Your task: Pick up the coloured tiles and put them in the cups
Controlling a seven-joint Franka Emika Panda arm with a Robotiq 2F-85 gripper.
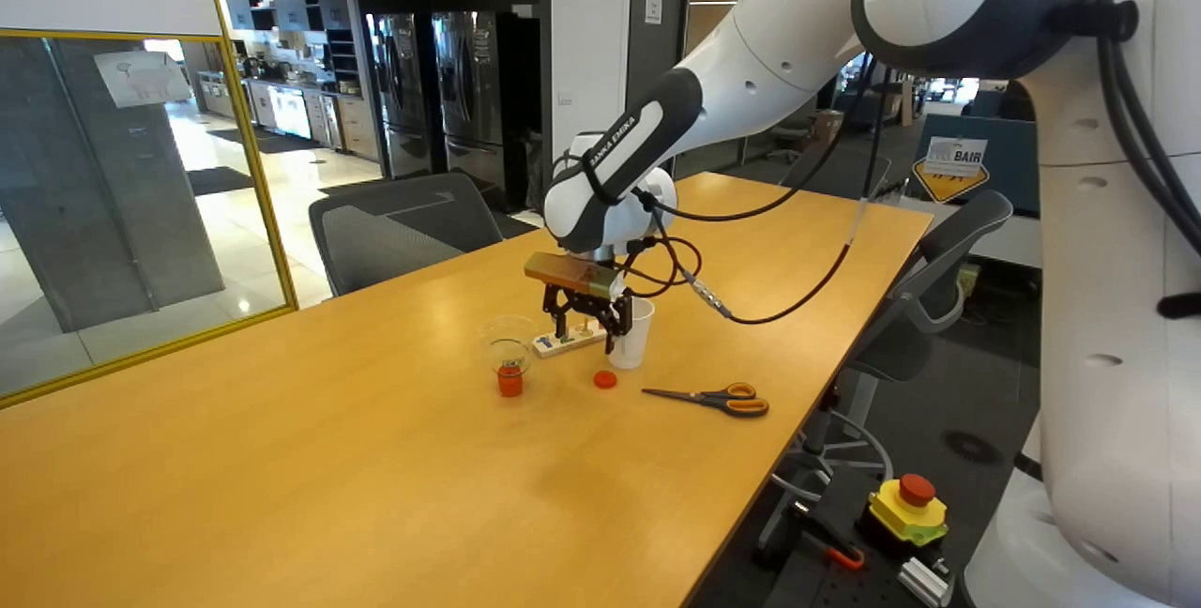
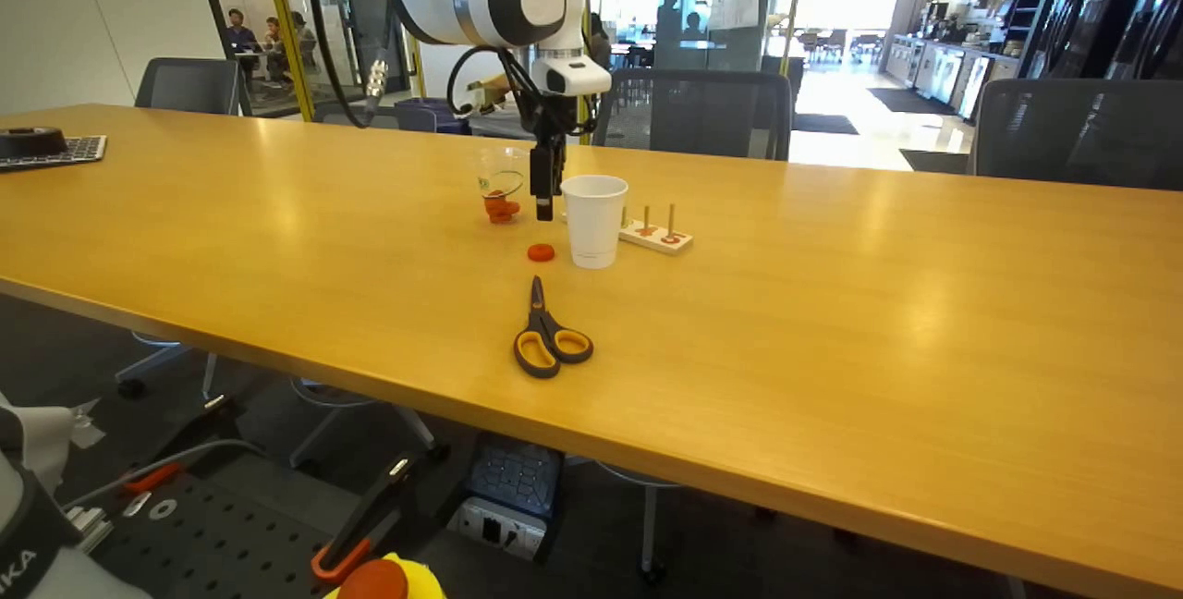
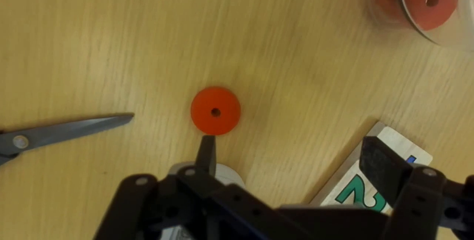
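Within wrist view, jaws half-hide the white cup (image 3: pixel 227 173).

White and rounded, the arm (image 1: pixel 779 54) wears a black strip (image 1: pixel 627 158) with pale lettering (image 1: pixel 615 141) ending in EMIKA, thin black cables (image 1: pixel 816 294) with a silvery connector (image 1: pixel 706 296), and an angular black end effector (image 3: pixel 289 143) dotted with round, dull-grey screws (image 3: pixel 141 180).

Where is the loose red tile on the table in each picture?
In an exterior view: red tile, below centre, left of the scissors.
In an exterior view: red tile, slightly left of centre, above the scissors.
Wrist view: red tile, slightly left of centre, right of the scissors.
Shared landmark: the scissors, tips toward the tile.
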